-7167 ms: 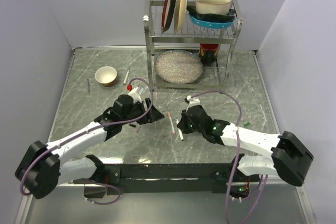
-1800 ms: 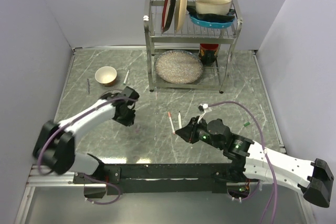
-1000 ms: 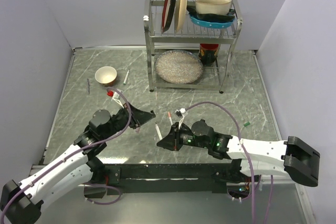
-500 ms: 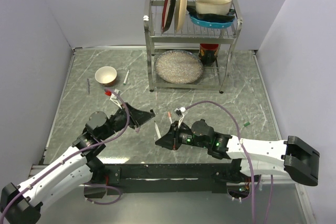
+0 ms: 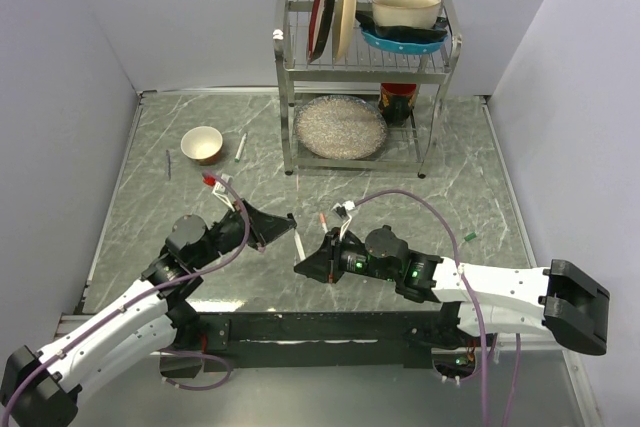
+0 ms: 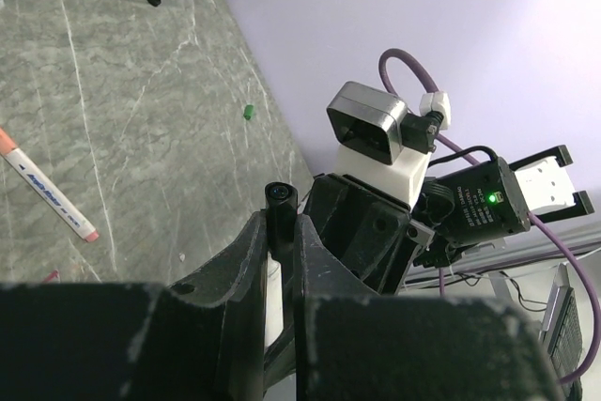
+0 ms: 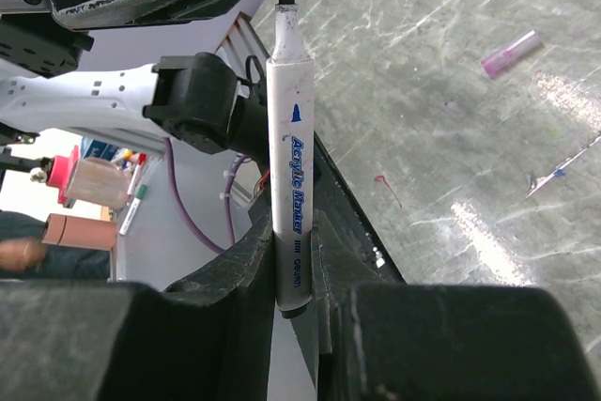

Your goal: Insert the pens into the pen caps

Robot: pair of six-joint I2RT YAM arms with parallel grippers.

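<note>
1. The right gripper (image 7: pixel 291 237) is clamped around the lower barrel of a white pen (image 7: pixel 288 138). The pen sticks straight out past its fingertips.
2. The pen's narrow tip meets the left gripper (image 6: pixel 280 227), directly opposite. That gripper's fingers are pinched on a small dark cap (image 6: pixel 280 196) at their very ends.
3. The tip sits at the cap's mouth. How far in it goes cannot be told.
4. Blue print along the barrel reads "Acrylic Marker", with a small arrow mark above it. The finer letters nearer the right gripper are too small to read.
5. A second pen (image 6: pixel 47 196) lies flat on the table (image 5: pixel 150 197), off to the side of the left gripper. Neither gripper touches it, and its blue print is unreadable.
6. A green cap (image 5: pixel 469 237) lies on the table well apart from both grippers, beyond the right arm.
</note>
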